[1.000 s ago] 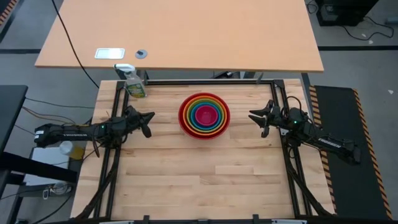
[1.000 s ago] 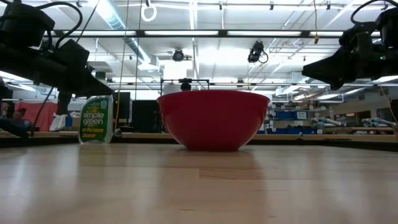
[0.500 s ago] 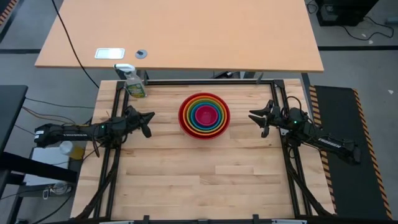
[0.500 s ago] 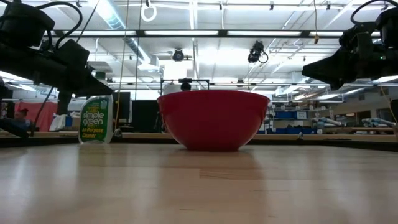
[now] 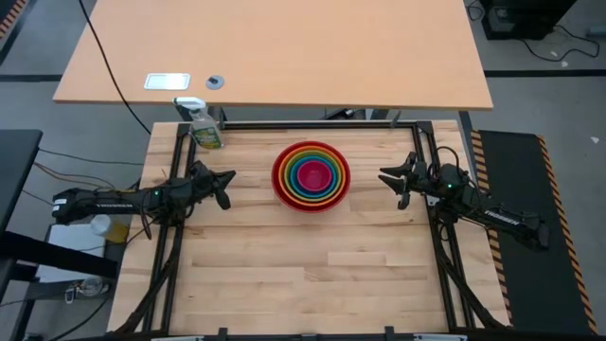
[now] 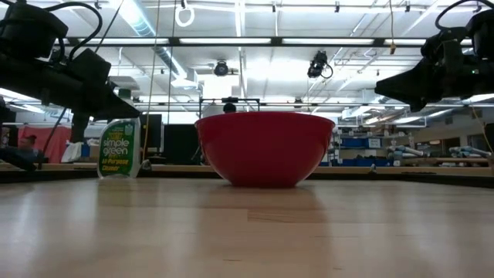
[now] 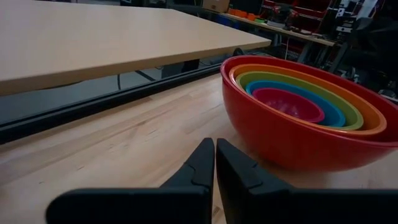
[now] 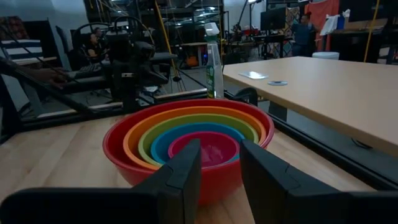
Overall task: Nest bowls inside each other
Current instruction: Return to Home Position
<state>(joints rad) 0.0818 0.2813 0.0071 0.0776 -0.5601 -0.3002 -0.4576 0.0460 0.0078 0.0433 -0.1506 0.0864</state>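
Only red bowl vis. in low view, 4 inner bowls hidden

High cam looks straight down, low cam level w/ table, wrist cams face bowls from opp. sides.

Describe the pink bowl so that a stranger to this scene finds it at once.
On the light wooden table, near its middle, stands the red bowl with smaller bowls nested in it. The pink bowl sits at the very centre, inside the blue bowl, and is the smallest.
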